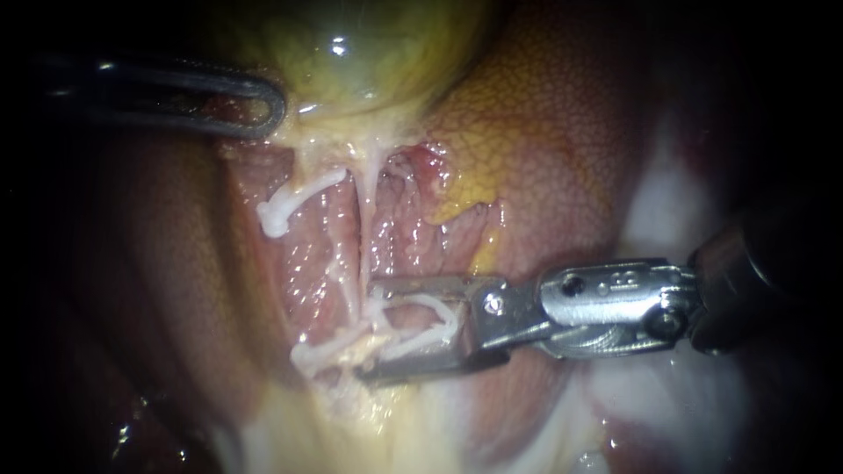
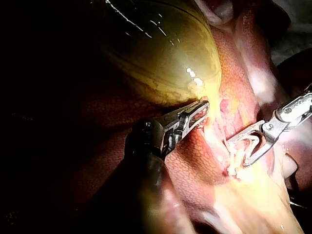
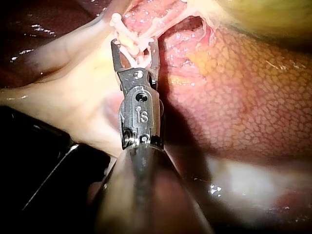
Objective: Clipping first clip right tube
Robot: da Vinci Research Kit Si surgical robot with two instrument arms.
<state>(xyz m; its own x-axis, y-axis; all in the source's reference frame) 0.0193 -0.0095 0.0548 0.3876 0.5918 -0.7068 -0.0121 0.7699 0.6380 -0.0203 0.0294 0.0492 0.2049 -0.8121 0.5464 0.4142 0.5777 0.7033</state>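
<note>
We counted two instruments, one gallbladder (image 1: 378,44), one liver (image 1: 553,149) and two pale tubes in the endoscope view. The only writing on show was a small stamped mark (image 3: 142,116) on the metal wrist of the right instrument (image 1: 367,332); we did not transcribe it. The right instrument entered from 3 o'clock, and its jaws stood wide apart just toward 6 o'clock of centre, one on each side of an open white clip (image 1: 338,347). The two tubes descended side by side from the gallbladder's lower edge at 12 o'clock. The right tube (image 1: 370,233) ran down to the jaw nearer 12 o'clock and into the gap, with the left tube (image 1: 349,263) just beside it. A curved white piece (image 1: 439,316) lay inside the gap; it was the open clip. The left instrument (image 1: 274,107) entered from 9 o'clock and ended near 11 o'clock. Its jaws were closed on the gallbladder's pale lower edge, which the left wrist view also showed.
</note>
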